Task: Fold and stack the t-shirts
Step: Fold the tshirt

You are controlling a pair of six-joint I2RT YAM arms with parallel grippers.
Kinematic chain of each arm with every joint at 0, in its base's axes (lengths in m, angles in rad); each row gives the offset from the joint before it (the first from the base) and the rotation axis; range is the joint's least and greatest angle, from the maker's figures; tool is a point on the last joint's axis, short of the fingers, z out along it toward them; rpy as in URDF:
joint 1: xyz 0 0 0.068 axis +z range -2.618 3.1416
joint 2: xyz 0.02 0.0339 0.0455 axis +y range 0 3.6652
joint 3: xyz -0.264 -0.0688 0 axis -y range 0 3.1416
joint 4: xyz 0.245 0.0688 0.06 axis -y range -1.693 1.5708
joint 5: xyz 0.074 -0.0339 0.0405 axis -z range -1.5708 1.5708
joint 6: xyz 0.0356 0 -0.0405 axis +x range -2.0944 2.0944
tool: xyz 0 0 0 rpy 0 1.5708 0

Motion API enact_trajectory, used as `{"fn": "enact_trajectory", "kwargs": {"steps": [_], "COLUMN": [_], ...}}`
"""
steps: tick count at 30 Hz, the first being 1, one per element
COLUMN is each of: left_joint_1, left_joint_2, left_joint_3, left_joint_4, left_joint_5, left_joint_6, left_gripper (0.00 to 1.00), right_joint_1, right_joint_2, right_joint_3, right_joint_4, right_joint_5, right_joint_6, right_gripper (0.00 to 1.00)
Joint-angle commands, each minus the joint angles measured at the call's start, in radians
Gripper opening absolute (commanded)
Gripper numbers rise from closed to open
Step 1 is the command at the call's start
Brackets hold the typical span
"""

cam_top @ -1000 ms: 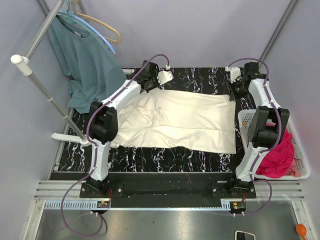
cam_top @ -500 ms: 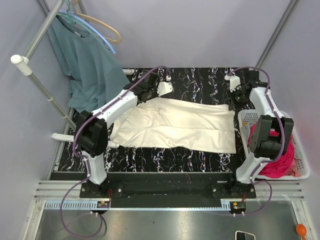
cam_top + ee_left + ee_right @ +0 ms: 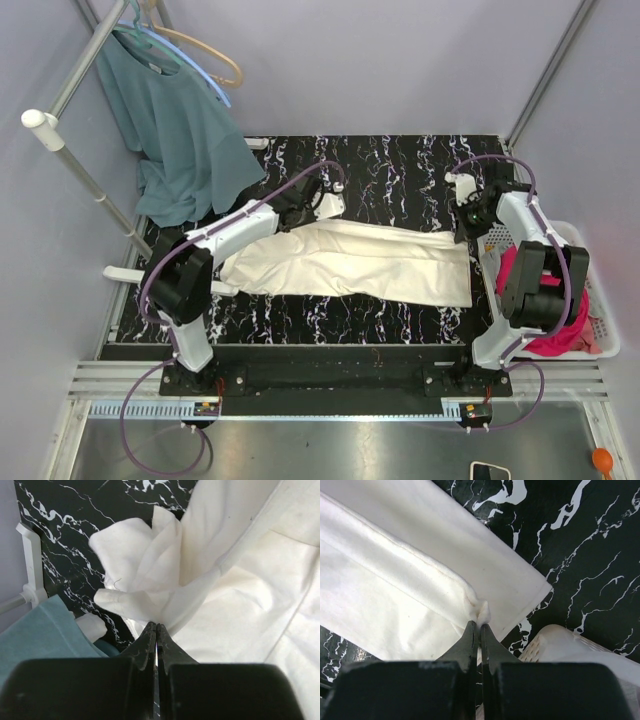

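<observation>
The cream t-shirt (image 3: 350, 265) lies as a long band across the black marble table (image 3: 400, 170), its far edge lifted and folded toward the near side. My left gripper (image 3: 300, 212) is shut on the far-left edge of the cloth; in the left wrist view the bunched cream t-shirt (image 3: 150, 575) rises from the closed left gripper (image 3: 156, 626). My right gripper (image 3: 468, 225) is shut on the far-right edge; its wrist view shows the right gripper (image 3: 480, 624) pinching a hem fold of the cream t-shirt (image 3: 385, 580). The pink t-shirt (image 3: 560, 320) sits crumpled in the basket.
A white plastic basket (image 3: 603, 335) stands at the table's right edge, close to the right arm; the basket's rim (image 3: 560, 645) shows beside the right gripper. A teal shirt (image 3: 180, 130) hangs from a hanger on a rack (image 3: 80, 160) at the far left, drooping onto the table corner.
Both grippers have moved toward the near side, carrying the cream t-shirt's far edge over the rest. The shirt now looks narrower front to back.
</observation>
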State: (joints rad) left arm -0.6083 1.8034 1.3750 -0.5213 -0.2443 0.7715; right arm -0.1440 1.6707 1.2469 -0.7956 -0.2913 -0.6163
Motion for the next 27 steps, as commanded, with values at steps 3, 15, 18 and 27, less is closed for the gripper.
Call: {"fn": "enact_trajectory", "kwargs": {"steps": [3,15,18,27], "left_joint_1": [-0.042,-0.099,-0.105,-0.119], "left_joint_2": [-0.088,-0.019,-0.012,-0.013], "left_joint_3": [-0.057,-0.045,-0.056,-0.091], "left_joint_4": [0.014,-0.025,-0.034,-0.039], "left_joint_5": [-0.069,-0.108,-0.115,-0.107], "left_joint_6": [-0.046,-0.078,-0.081,-0.104], "left_gripper": [0.00,0.00,0.00,0.00], "right_joint_1": [0.003,0.011,0.011,0.021], "right_joint_2": [-0.039,-0.017,-0.009,-0.029], "right_joint_3": [-0.037,-0.032,-0.037,-0.087], "right_joint_4": [0.026,0.019,0.022,0.024], "right_joint_5": [0.009,0.040,0.053,0.053], "right_joint_6": [-0.037,-0.062,-0.069,-0.071], "right_gripper": [0.00,0.00,0.00,0.31]}}
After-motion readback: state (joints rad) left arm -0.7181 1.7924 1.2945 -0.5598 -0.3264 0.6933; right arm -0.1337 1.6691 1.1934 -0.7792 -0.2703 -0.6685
